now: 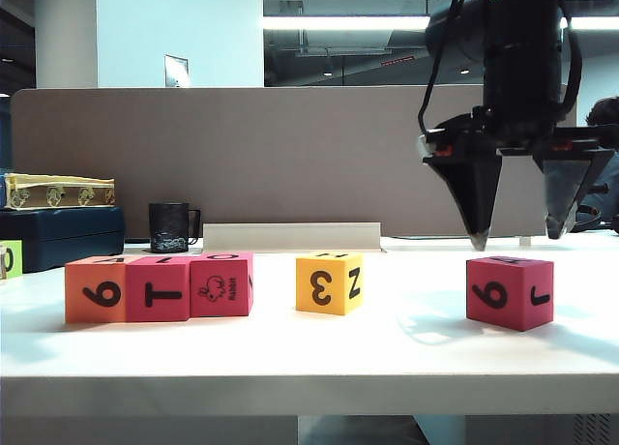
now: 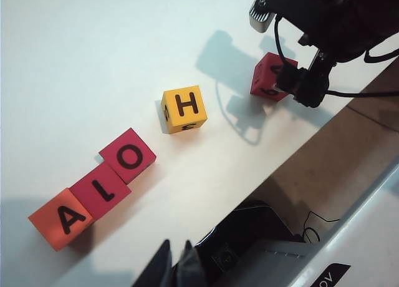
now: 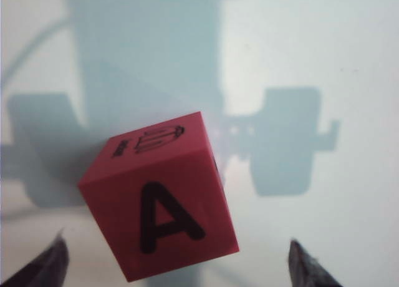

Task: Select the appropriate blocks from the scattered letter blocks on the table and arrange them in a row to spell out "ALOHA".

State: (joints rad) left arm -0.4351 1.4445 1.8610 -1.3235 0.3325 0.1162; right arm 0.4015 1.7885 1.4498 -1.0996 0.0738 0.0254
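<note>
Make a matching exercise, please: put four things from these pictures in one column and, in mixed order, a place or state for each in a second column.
Things:
1. orange foam cube
2. yellow foam cube
3. lone pink-red foam cube
4. left hand

Places or states:
a. alone near the middle of the white table
b. shut, holding nothing
c. left end of the three-cube row
d. below the open right hand

Pairs: 1-c, 2-a, 3-d, 4-b
</note>
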